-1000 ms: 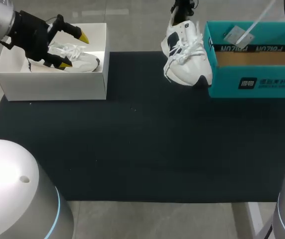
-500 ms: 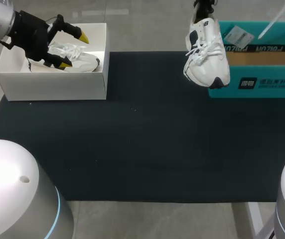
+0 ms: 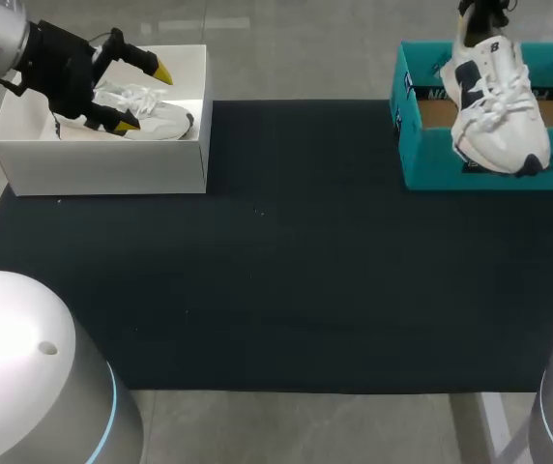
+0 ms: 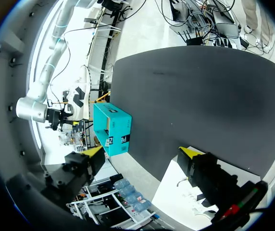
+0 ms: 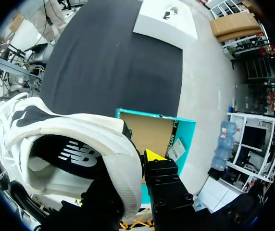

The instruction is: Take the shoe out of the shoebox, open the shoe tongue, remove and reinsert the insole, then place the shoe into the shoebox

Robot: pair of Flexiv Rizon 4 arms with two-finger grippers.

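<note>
A white shoe with navy patches (image 3: 497, 108) hangs toe-down over the teal shoebox (image 3: 422, 159) at the back right. My right gripper (image 3: 481, 14) is shut on its heel collar. In the right wrist view the shoe (image 5: 70, 139) fills the space beside the gripper (image 5: 136, 161), with the teal shoebox (image 5: 152, 129) open below. My left gripper (image 3: 144, 99) stands open over the white box (image 3: 102, 164) at the back left, above a second white shoe (image 3: 156, 114) that lies in it. The left wrist view shows the left gripper (image 4: 141, 151) with nothing between its fingers.
A black mat (image 3: 286, 261) covers the table between the two boxes. In the left wrist view the teal shoebox (image 4: 112, 129) stands at the mat's left edge, and the white box's rim (image 4: 176, 185) is under the gripper.
My right arm has carried the shoe to the right, from the mat's back edge beside the teal shoebox to above the box. The left arm has not moved.
</note>
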